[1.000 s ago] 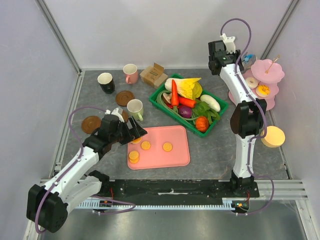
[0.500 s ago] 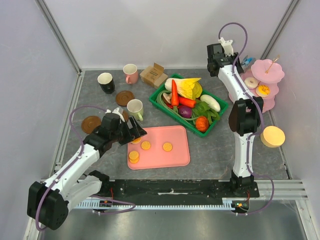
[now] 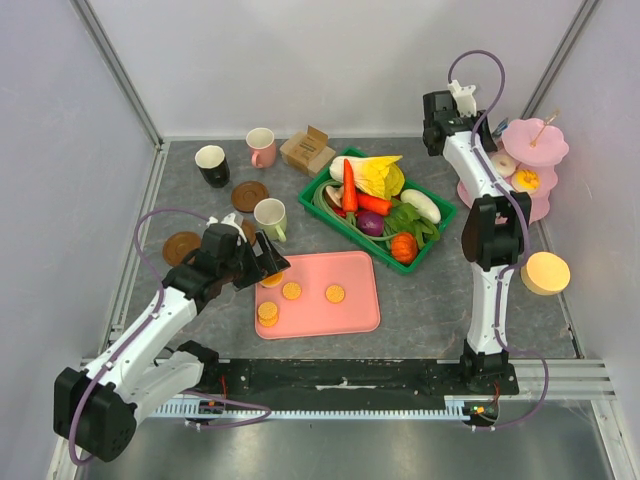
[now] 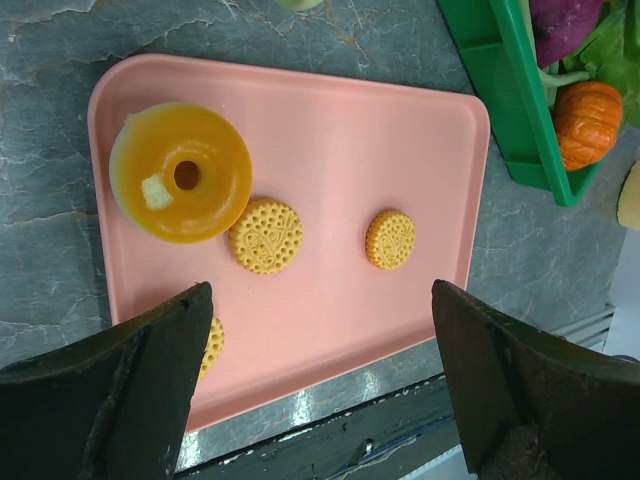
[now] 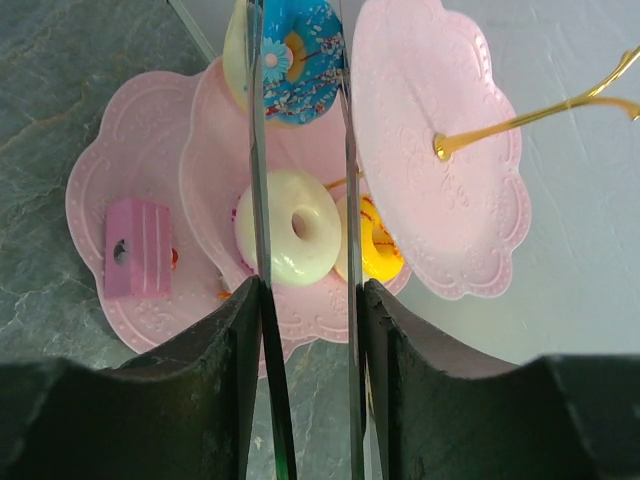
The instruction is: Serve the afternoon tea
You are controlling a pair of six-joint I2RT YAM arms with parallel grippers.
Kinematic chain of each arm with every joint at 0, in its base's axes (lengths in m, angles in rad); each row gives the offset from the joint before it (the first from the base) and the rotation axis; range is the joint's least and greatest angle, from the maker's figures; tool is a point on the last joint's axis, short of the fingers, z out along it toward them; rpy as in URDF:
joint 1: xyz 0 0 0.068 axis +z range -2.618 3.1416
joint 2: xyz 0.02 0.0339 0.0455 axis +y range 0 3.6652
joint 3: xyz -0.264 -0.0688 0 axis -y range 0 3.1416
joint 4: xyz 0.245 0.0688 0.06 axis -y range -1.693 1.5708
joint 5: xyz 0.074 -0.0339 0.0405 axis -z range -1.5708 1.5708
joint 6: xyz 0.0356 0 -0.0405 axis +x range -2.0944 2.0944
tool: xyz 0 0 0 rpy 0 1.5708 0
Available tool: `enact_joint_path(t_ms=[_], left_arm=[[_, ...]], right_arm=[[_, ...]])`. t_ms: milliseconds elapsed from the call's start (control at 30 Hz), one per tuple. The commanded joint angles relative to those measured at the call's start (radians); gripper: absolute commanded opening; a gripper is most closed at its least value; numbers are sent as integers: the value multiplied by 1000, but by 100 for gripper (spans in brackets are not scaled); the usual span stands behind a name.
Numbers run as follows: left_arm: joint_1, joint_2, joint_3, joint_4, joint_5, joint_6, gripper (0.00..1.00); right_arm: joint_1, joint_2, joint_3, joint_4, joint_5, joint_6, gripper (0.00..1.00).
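Pink tray: it lies on the grey table in front of the left arm, and it carries the orange iced donut and four round biscuits.
Left gripper: it hangs over the left part of the tray with the jaws spread very wide. Nothing is between them and they touch nothing.
Biscuits: first biscuit is just beside the donut and second biscuit is apart to the right. Third biscuit, stacked with the fourth, is half hidden behind one of the left fingers.
Right gripper: it is raised beside the pink tiered stand, and the jaws stand only a narrow gap apart.
In that gap: white donut shows through, and blue donut is seen there too. Whether the tips touch the blue one, I cannot tell.
Stand: yellow donut lies beside the white one on the middle tier, and pink cake slice lies on the lowest tier.
Mugs: black mug and pink mug stand at the far left. Pale-green mug is nearer to the tray.
Coasters: brown coaster lies between the black and the pale-green mug, and second coaster lies left of the arm.
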Motion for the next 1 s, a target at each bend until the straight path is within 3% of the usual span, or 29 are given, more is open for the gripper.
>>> enact_joint_path(t_ms=[0, 300, 667, 967], left_arm=[[-2, -3, 34, -4, -9, 37, 96], [-3, 4, 28, 0, -9, 37, 96], [-3, 2, 24, 9, 4, 36, 96], [-3, 16, 21, 14, 17, 36, 96]], right_arm=[[-5, -50, -30, 18, 49, 39, 49], [-7, -48, -42, -8, 62, 87, 51], [-10, -59, -39, -20, 52, 108, 65], [-8, -85, -48, 10, -2, 88, 64]])
